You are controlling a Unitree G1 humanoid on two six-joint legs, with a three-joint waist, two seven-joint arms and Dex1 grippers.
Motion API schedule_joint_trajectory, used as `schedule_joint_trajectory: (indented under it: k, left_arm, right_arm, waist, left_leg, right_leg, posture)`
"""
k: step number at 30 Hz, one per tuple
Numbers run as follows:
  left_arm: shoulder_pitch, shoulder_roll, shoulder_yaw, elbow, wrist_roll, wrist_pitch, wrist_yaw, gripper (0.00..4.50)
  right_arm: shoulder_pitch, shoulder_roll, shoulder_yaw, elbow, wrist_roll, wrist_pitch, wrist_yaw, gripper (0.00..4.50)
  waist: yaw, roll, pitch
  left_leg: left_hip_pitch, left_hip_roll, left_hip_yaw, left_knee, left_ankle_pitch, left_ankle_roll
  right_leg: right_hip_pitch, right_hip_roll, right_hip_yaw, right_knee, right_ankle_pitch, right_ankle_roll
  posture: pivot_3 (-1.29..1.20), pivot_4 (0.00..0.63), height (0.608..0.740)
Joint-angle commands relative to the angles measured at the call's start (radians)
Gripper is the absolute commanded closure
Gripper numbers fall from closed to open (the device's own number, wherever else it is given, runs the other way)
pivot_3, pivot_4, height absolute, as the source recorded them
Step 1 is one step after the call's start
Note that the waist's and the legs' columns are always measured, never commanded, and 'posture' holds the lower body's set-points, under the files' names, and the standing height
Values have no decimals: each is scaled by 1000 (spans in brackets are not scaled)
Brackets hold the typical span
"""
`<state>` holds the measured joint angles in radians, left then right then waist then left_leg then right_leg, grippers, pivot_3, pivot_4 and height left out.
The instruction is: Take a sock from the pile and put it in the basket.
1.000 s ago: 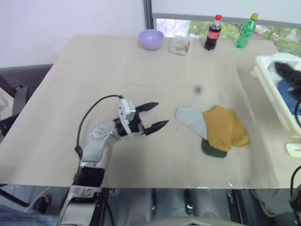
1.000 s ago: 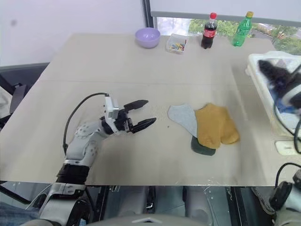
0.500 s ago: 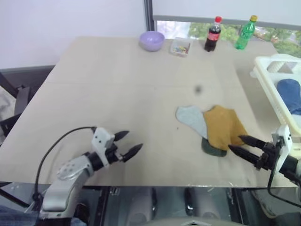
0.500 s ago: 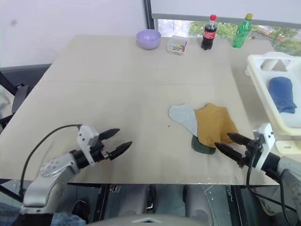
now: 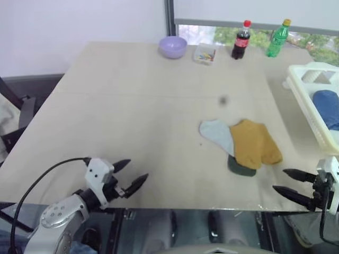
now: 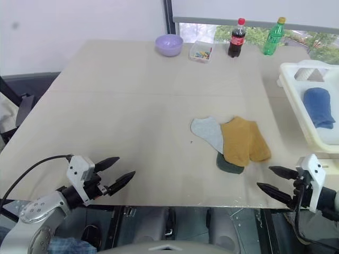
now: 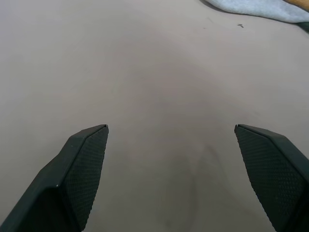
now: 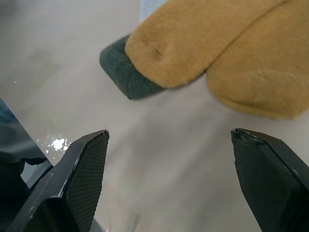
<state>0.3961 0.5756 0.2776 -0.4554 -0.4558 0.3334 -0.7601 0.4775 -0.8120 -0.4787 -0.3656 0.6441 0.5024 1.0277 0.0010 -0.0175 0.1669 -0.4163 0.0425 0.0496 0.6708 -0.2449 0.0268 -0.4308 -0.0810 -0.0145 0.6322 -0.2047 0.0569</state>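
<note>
Blue sock (image 6: 318, 106) now in basket (image 6: 290, 92); right gripper (image 6: 276, 181) pulled back near pile (image 6: 232, 142), both grippers' fingers apart, empty.

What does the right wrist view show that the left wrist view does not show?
The right wrist view has the yellow socks with the toe of the green sock poking out from under them, plus the table edge off to the left. The left wrist view has the grey sock far ahead of the open left gripper. Both show bare table between empty fingers.
</note>
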Motion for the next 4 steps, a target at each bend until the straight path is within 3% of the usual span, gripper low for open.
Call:
schedule_joint_trajectory:
  k: [1, 4]
  left_arm:
    - [-6, 24, 31, -20, -14, -7, -13, 0]
    - [-17, 37, 27, -8, -17, -11, -28, 0]
  right_arm:
    - [29, 15, -53, -35, 6, -8, -10, 388]
    - [52, 23, -66, -55, 13, 2, -19, 388]
  waist:
    - [3, 0, 0]
    - [5, 0, 0]
  left_leg:
    - [0, 0, 0, 0, 0, 0]
    - [0, 0, 0, 0, 0, 0]
  right_leg:
    - [0, 0, 0, 0, 0, 0]
    - [0, 0, 0, 0, 0, 0]
  posture:
    - [0, 150, 730]
    - [0, 150, 730]
